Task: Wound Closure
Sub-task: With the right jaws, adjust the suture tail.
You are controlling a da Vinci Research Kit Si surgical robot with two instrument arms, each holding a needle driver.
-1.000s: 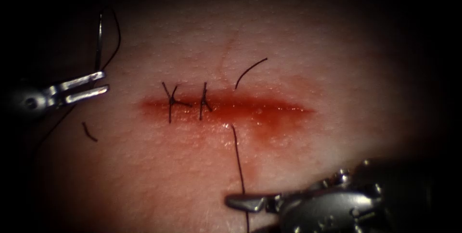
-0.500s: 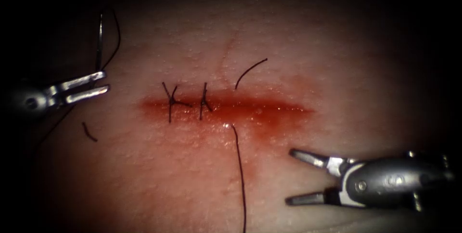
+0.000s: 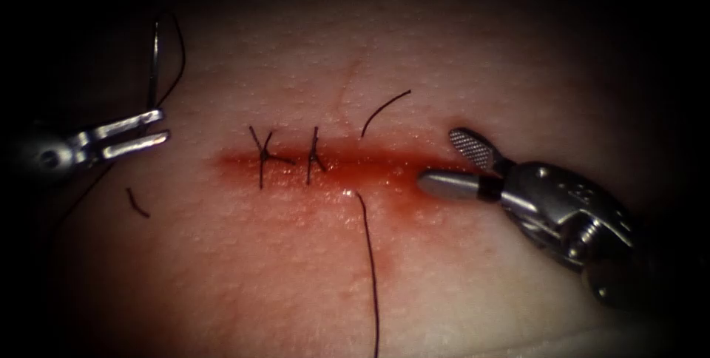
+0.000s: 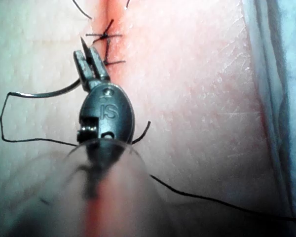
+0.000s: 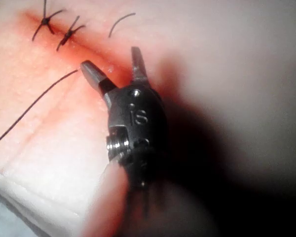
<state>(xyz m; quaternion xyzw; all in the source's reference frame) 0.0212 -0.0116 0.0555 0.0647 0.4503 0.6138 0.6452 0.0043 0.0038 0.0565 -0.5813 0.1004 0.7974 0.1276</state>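
The tissue [image 3: 518, 69] carries a horizontal cut [image 3: 384, 166] wet with red fluid, with two knotted stitches [image 3: 262, 154] near its left end. My left tool [image 3: 140, 132] hovers left of the cut, shut on the curved needle [image 3: 153, 62] near one end; the needle stands free of the tissue. In the left wrist view, the needle [image 4: 44, 93] arcs away from the left tool [image 4: 91, 57]. Thread [image 3: 367, 254] leaves the tissue just below the cut, and its short end [image 3: 384, 110] lies above. My right tool [image 3: 438, 158] is open over the cut's right part, holding nothing; the right wrist view shows the right tool [image 5: 109, 58] spread there.
A cut scrap of thread [image 3: 137, 203] lies on the tissue below the left tool. Slack thread [image 4: 212, 200] trails from the needle across the tissue toward its edge [image 4: 266, 98]. The tissue's near edge [image 5: 34, 190] shows behind the right tool.
The right tool rose from the bottom of the endoscope view, beside the long thread, to the cut's right part, and its jaws stayed open. The left tool and needle stayed still.
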